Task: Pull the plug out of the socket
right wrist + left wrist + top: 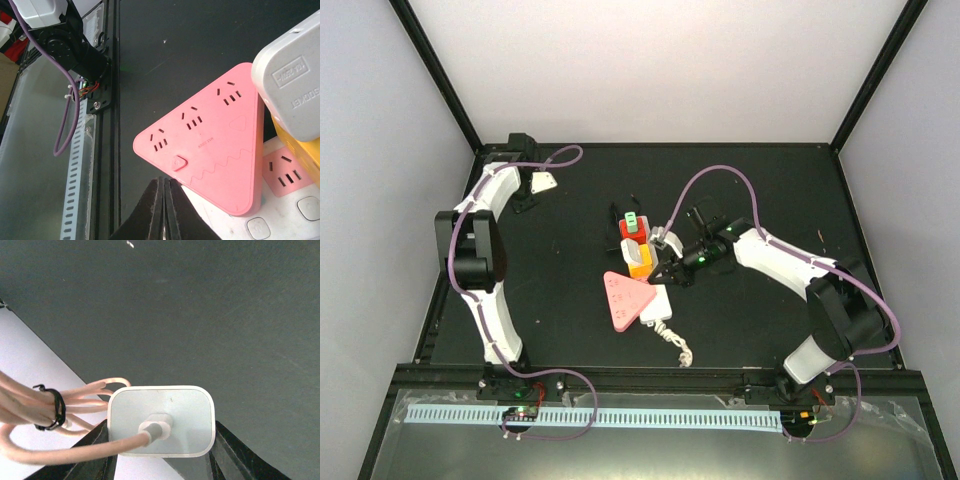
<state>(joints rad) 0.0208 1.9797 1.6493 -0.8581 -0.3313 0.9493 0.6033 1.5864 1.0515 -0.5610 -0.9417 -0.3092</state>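
Observation:
The socket (pixel 658 304) is a white power strip in the middle of the black table, with its curled white cord (pixel 677 346) at the near end. In the right wrist view the strip (pixel 285 220) shows a pink outlet face and round buttons. A white plug (pixel 542 182) with a bundled pale cable is far from the strip, at the back left. My left gripper (pixel 162 442) is shut on this plug (pixel 162 420), one finger on each side. My right gripper (pixel 666 272) is shut and empty beside the strip; its fingertips (pixel 159 186) are pressed together just off the pink adapter's corner.
A pink triangular adapter (pixel 623 298) lies on the strip's near end and also shows in the right wrist view (pixel 210 135). A white adapter (pixel 292 75), a yellow one (pixel 640 260), and a red and green one (pixel 634 226) sit along the strip. The table's front rail (pixel 107 150) is nearby.

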